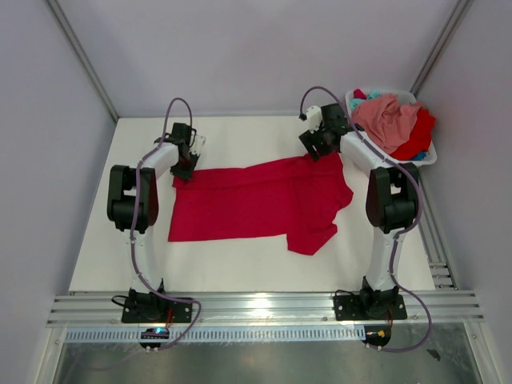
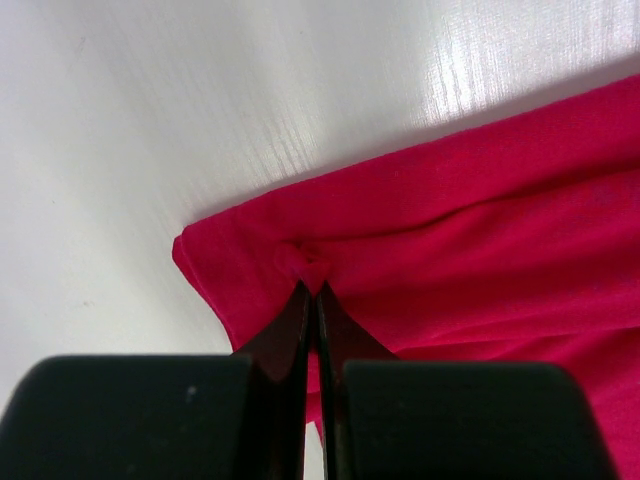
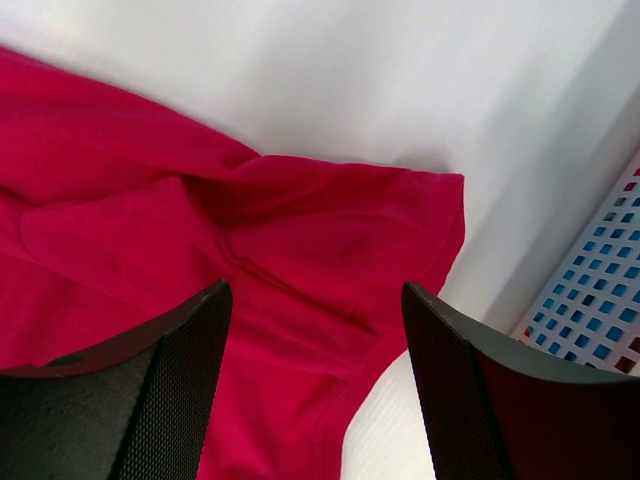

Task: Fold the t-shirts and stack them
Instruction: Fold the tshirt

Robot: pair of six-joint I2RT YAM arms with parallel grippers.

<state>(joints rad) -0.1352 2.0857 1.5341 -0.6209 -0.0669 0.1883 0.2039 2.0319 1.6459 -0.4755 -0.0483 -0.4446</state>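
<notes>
A bright red t-shirt (image 1: 256,200) lies spread wide across the white table (image 1: 240,268), one sleeve hanging toward the near side. My left gripper (image 1: 186,172) is shut on its far left corner; in the left wrist view the fingertips (image 2: 312,288) pinch a small pucker of red cloth (image 2: 480,230). My right gripper (image 1: 314,152) hovers open over the shirt's far right corner, with the cloth (image 3: 130,200) lying slack between the wide jaws (image 3: 315,290). More t-shirts sit in the basket: a salmon pink one (image 1: 388,120), a red one (image 1: 420,138) and a bit of teal (image 1: 372,101).
The white plastic basket (image 1: 432,157) stands at the far right corner, just right of the right arm; its lattice wall (image 3: 600,280) shows close to the right finger. Bare table lies in front of and behind the shirt. Enclosure walls bound the table.
</notes>
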